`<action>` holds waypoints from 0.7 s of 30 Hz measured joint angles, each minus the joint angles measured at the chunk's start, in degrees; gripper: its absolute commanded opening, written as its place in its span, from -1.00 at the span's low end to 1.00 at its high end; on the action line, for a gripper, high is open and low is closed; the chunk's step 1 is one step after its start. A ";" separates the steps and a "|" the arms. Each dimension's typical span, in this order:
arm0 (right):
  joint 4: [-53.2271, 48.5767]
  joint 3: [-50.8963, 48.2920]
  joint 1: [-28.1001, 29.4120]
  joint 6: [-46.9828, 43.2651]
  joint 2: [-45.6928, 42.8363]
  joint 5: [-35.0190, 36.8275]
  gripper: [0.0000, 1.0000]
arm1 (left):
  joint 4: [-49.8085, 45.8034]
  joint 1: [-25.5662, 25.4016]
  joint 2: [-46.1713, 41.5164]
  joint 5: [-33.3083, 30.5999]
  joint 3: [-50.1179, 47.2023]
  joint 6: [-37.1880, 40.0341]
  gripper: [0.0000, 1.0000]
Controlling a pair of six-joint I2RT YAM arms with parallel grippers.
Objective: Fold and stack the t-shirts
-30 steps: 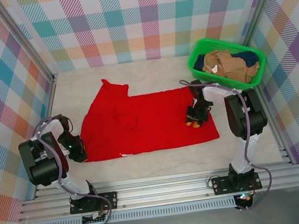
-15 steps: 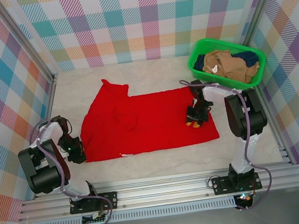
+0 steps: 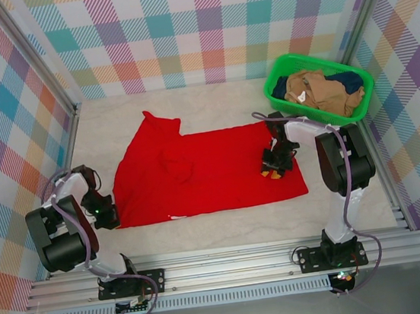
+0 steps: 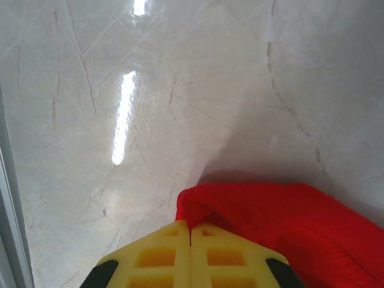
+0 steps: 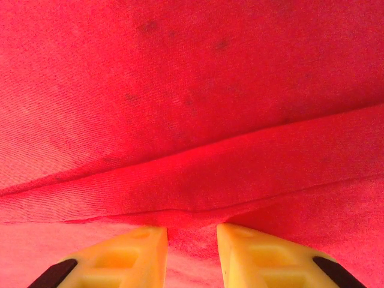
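- Leftmost, the left claw (image 3: pixel 110 217) is sitting low on the table (image 3: pixel 211 103), right at the near left corner of the red shirt (image 3: pixel 211 164).
- From its wrist camera, the left claw (image 4: pixel 191 231) is showing its 2 yellow fingers (image 4: pixel 162 258) pressed flat together. The edge of the red shirt (image 4: pixel 288 222) is humping up right at their tips and looks pinched there, with bare table (image 4: pixel 180 90) beyond.
- Across the middle, the red shirt is lying spread on the table, with 1 sleeve pointing to the far left and a small white tag (image 3: pixel 173 217) showing at its near edge.
- Further right, the right claw (image 3: pixel 273 171) is pointing down onto the right part of the shirt.
- Up close, the right claw (image 5: pixel 192 231) is holding its 2 fingers (image 5: pixel 138 246) partly apart on the red shirt (image 5: pixel 192 90), a creased fold running into the gap. I cannot tell whether it is gripping that fold.
- At the far right, a green basket (image 3: pixel 270 88) is holding a tan shirt (image 3: pixel 317 90) lying on a navy shirt (image 3: pixel 282 87), well apart from the red one.
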 measured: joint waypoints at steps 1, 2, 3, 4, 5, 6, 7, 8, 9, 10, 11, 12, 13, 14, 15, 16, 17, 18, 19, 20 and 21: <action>0.00 0.00 0.00 0.00 0.00 0.02 -0.44 | -0.07 0.37 -0.26 -0.11 -0.02 0.33 -1.00; -0.07 0.02 0.00 0.02 0.00 0.15 -0.44 | -0.11 0.74 -0.63 -0.15 -0.02 0.52 -1.00; -0.17 0.09 0.00 0.02 0.04 0.22 -0.45 | -0.26 1.20 -1.31 -0.31 -0.04 0.94 -1.00; -0.39 0.26 0.00 0.02 0.13 0.33 -0.45 | -0.44 1.64 -2.10 -0.42 -0.09 1.38 -1.00; -0.55 0.44 0.00 0.02 0.28 0.42 -0.45 | -0.72 2.16 -2.95 -0.55 -0.20 1.77 -1.00; -0.81 0.66 0.00 0.02 0.48 0.44 -0.45 | -1.16 2.73 -3.74 -0.57 -0.33 2.19 -1.00; -1.05 0.87 0.00 0.02 0.70 0.46 -0.45 | -1.75 3.43 -4.44 -0.57 -0.44 2.69 -1.00; -1.27 1.09 0.00 0.02 0.87 0.48 -0.45 | -2.25 3.98 -4.87 -0.59 -0.52 3.23 -1.00; -1.49 1.25 0.00 0.02 1.01 0.57 -0.45 | -2.82 4.50 -5.16 -0.61 -0.57 3.72 -1.00; -1.70 1.44 0.00 0.02 1.16 0.63 -0.45 | -3.30 4.87 -5.33 -0.79 -0.61 4.22 -1.00; -1.97 1.66 0.00 0.02 1.29 0.66 -0.45 | -3.65 5.07 -5.38 -0.96 -0.70 4.81 -1.00; -2.21 1.86 0.00 0.02 1.51 0.68 -0.45 | -4.00 5.18 -5.38 -1.05 -0.74 5.20 -1.00; -2.49 2.08 0.00 0.00 1.73 0.81 -0.45 | -4.50 5.27 -5.42 -1.27 -0.76 5.66 -1.00; -2.67 2.27 0.00 0.02 1.88 0.85 -0.45 | -4.81 5.27 -5.55 -1.51 -0.81 6.23 -1.00; -2.80 2.38 0.00 0.02 1.92 0.85 -0.45 | -4.96 5.27 -5.77 -1.66 -0.87 6.71 -1.00; -2.84 2.40 0.00 0.02 1.92 0.87 -0.45 | -5.03 5.27 -6.12 -1.70 -1.07 7.26 -1.00; -2.86 2.43 0.00 0.02 1.95 0.87 -0.45 | -5.03 5.27 -6.60 -1.81 -1.40 7.91 -1.00; -2.95 2.47 0.00 0.04 1.99 0.87 -0.45 | -5.03 5.27 -6.99 -1.92 -1.70 8.35 -1.00; -2.97 2.47 0.00 0.04 2.03 0.85 -0.45 | -5.20 5.27 -7.52 -2.01 -2.08 9.01 -1.00; -2.97 2.47 0.00 0.04 2.03 0.87 -0.45 | -5.60 5.27 -8.04 -2.10 -2.38 9.57 -1.00; -2.97 2.47 0.00 0.07 2.03 0.85 -0.44 | -6.01 5.27 -8.41 -2.21 -2.49 9.94 -1.00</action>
